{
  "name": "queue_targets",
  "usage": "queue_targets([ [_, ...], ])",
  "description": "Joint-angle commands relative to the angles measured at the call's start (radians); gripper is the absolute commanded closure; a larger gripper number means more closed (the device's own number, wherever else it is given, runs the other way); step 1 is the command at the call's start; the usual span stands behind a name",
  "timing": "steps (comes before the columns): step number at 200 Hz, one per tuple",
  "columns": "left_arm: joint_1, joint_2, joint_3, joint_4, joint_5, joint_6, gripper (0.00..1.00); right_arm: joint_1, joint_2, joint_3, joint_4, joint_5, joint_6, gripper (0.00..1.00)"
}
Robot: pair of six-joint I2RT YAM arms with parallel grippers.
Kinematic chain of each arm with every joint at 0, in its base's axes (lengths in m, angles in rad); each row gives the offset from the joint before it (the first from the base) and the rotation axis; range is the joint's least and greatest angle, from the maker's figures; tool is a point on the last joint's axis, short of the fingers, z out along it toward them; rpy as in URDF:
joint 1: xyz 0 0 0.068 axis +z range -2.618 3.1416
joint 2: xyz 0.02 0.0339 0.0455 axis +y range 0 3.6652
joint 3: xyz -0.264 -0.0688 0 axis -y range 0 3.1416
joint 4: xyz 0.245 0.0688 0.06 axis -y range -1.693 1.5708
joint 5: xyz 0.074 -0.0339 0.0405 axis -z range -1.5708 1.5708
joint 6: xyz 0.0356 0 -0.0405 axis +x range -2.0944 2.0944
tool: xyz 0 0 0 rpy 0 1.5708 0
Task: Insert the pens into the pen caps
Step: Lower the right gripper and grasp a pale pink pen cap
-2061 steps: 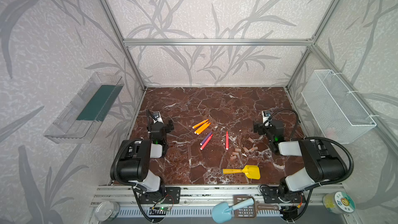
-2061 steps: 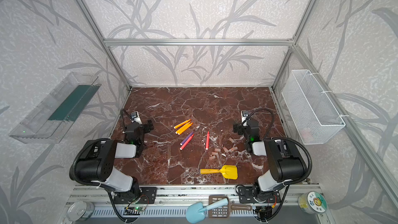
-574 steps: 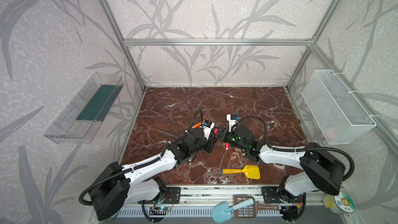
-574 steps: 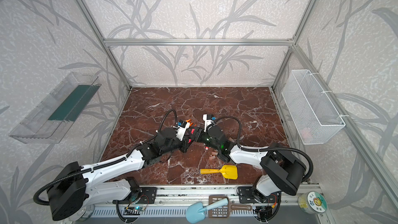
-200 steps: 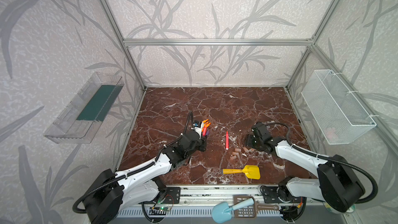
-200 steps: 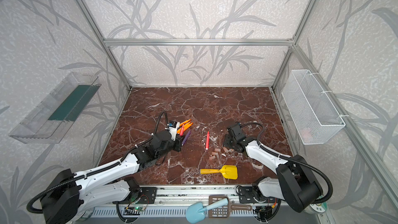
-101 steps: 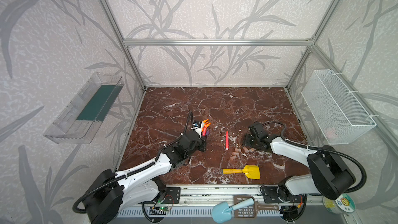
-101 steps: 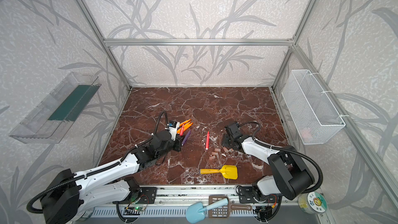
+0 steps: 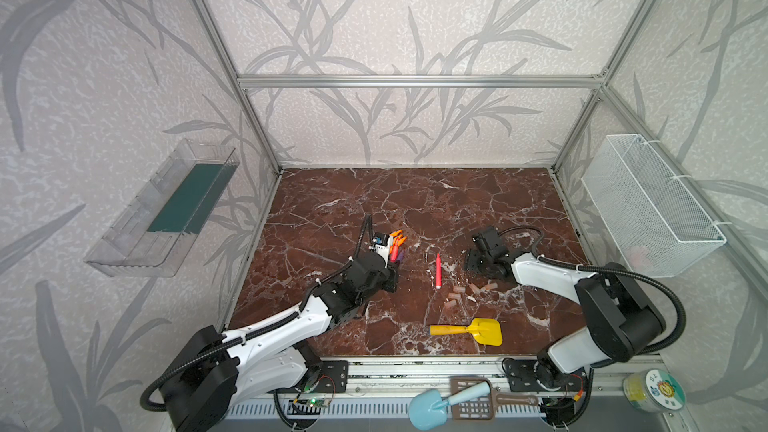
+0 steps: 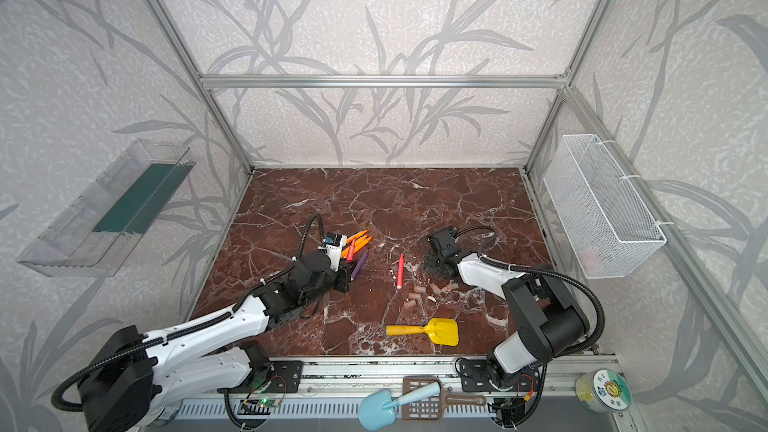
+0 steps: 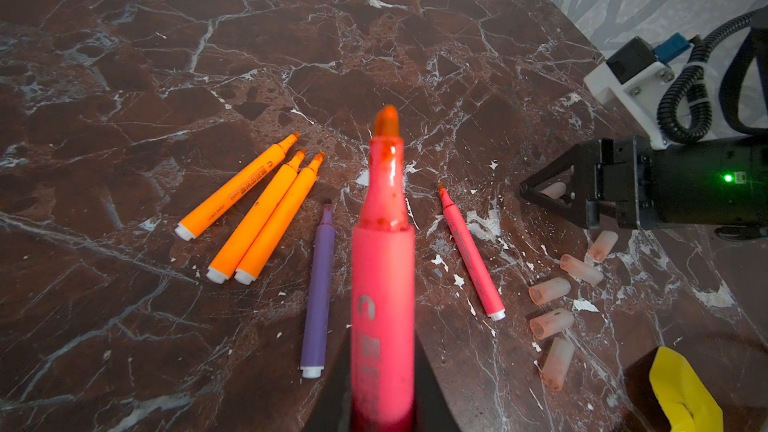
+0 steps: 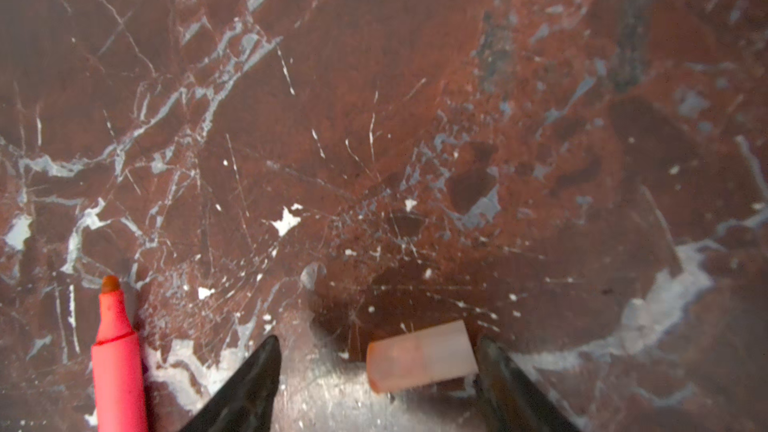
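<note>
Our left tool (image 11: 382, 403) gripped the stiff pink pen (image 11: 382, 284) by its barrel; the right tool (image 12: 378, 342), wide, straddled a light, likely slick cap (image 12: 422, 355).

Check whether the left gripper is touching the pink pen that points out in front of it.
Touching. The left wrist view shows the pink pen clamped between the left gripper's dark fingers, with no gap on either side.

Marble tabletop (image 9: 415, 201) with loose pens (image 11: 258, 214), caps (image 11: 549, 290), yellow shovel (image 9: 484, 331)
</note>
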Motion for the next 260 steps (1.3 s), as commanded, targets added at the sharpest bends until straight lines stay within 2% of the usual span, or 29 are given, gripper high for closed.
queue_targets([
  [1,0.004,0.01,0.027,0.0,-0.02,-0.003,1.0,-0.001,0.048,0.049,-0.018,0.039,-0.01,0.28],
  [51,0.003,0.029,0.037,-0.002,-0.022,-0.001,1.0,0.004,0.107,0.124,-0.078,0.074,-0.039,0.32],
  [84,0.003,0.043,0.044,0.0,-0.016,-0.001,1.0,0.021,0.098,0.155,-0.188,0.186,-0.028,0.32],
  [114,0.004,0.05,0.046,0.006,-0.011,-0.005,1.0,0.03,0.092,0.138,-0.198,0.19,-0.027,0.32],
  [139,0.004,0.051,0.047,0.006,-0.011,-0.007,1.0,0.04,0.097,0.137,-0.195,0.173,-0.026,0.44],
  [188,0.003,0.034,0.041,0.0,-0.011,-0.013,1.0,0.066,0.114,0.13,-0.182,0.172,-0.009,0.56],
  [260,0.004,0.009,0.025,-0.001,-0.013,-0.02,1.0,0.065,0.133,0.114,-0.173,0.189,0.016,0.58],
])
